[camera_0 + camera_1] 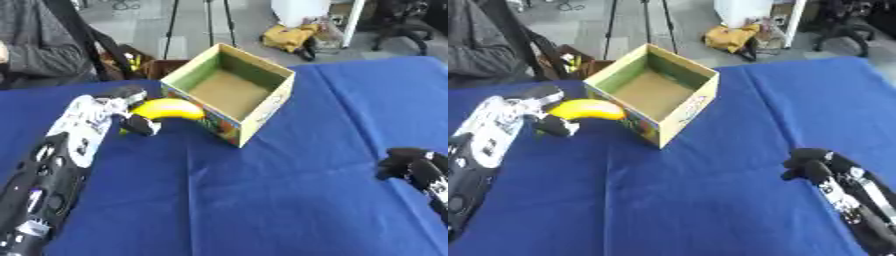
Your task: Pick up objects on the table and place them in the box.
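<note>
Banana (pixel 168 108) is held in the left hand (pixel 131 112), fingers and thumb curled round its stem-side end; fruit is seen at approx. 9 o'clock of the box (pixel 262 112), just beside the near-left wall, not yet over the opening. It is clear of the table (pixel 289 190). Right hand (pixel 811 167) is noted at 4 o'clock, fingers curled, nothing held.

Banana: curved, smooth yellow skin, judged light, soft under pressure, bruises easily; best taken mid-body, across the curve. Box: cardboard, square, open-topped, green inner walls, brown floor, printed exterior; appears empty. Judged light, so liable to shift if knocked. Table covered w/ blue cloth, slightly creased.
</note>
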{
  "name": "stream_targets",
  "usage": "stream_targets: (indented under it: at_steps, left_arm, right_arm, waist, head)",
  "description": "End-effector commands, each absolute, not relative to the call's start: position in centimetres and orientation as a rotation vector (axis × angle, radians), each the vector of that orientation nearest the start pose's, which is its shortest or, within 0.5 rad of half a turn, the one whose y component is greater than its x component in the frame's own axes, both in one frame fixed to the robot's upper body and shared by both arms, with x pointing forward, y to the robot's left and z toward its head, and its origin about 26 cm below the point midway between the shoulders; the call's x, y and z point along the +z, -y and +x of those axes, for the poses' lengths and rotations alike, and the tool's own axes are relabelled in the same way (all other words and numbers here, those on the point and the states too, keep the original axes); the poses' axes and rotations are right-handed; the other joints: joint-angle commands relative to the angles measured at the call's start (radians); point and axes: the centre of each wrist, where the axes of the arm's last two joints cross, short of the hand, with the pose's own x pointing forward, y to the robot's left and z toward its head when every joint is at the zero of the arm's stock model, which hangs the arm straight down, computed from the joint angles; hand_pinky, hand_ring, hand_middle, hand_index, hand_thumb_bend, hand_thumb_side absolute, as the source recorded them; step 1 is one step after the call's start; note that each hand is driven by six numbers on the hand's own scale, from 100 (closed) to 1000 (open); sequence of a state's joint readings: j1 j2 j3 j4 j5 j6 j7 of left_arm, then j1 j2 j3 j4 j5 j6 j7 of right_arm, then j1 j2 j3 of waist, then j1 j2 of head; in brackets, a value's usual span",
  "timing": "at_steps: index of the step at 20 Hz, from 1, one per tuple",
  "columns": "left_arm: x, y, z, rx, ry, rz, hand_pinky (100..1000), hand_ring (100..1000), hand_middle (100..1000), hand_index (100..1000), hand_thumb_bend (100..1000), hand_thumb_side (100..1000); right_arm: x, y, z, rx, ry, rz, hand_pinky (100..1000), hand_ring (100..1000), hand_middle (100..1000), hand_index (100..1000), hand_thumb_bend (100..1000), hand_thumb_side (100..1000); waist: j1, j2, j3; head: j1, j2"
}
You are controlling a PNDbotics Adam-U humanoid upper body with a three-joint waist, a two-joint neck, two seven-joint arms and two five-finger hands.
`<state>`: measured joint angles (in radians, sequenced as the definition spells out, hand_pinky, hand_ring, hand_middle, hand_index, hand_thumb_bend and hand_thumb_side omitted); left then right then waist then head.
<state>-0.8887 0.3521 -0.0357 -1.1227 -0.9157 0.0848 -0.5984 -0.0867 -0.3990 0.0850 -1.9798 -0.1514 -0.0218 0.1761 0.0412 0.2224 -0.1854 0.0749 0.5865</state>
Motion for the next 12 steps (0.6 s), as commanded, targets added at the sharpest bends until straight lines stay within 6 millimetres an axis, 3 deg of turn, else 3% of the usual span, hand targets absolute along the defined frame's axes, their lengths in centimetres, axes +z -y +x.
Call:
stream_targets:
  at_steps: [1, 12]
  left_arm:
    - [23.9, -26.0, 45.9, -1.24, 1.37, 0.804, 558, 393, 348, 492, 100, 267]
    - [27.0, -25.8, 44.9, -1.119, 1.56, 0.809, 528, 357, 311, 446, 100, 261]
  right_arm:
    - [14.4, 27.5, 27.4, 0.56, 2.016, 0.087, 812, 655, 658, 794, 182, 701]
    - [14.4, 27.5, 27.4, 0.563, 2.016, 0.09, 812, 655, 658, 795, 182, 701]
  waist:
    - [-0.005, -0.018, 0.0]
    - [-0.009, -0.018, -0.003]
  head:
    - [0.003, -0.013]
    - [0.008, -0.017]
